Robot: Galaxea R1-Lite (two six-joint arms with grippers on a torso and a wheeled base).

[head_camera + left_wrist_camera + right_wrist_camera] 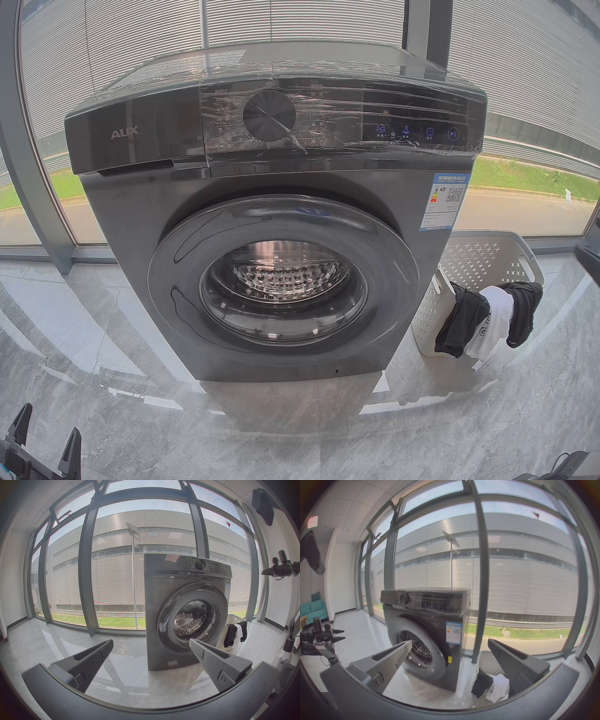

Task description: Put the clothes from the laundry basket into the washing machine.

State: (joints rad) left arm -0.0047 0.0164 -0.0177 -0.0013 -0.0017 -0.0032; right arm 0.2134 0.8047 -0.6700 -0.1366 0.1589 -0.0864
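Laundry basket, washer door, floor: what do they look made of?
Laundry basket: likely moulded plastic, matte white; its walls carry a regular punched hole pattern.
Washer door: glossy dark grey ring, probably plastic or coated metal, around a clear bowl, likely glass, showing the perforated steel-looking drum.
Floor: polished stone or marble-look tile; grey veining and mirror-like reflections.

The washer [281, 250] is a dark grey front-loader standing upright on the floor [156, 350]. Its round door [282, 284] is shut, and the steel drum shows through the glass. Clear film covers its control panel. Just beside it, on the robot's right, stands a white perforated basket [484, 256]. Black and white clothes [490, 315] hang draped over the basket's front rim.
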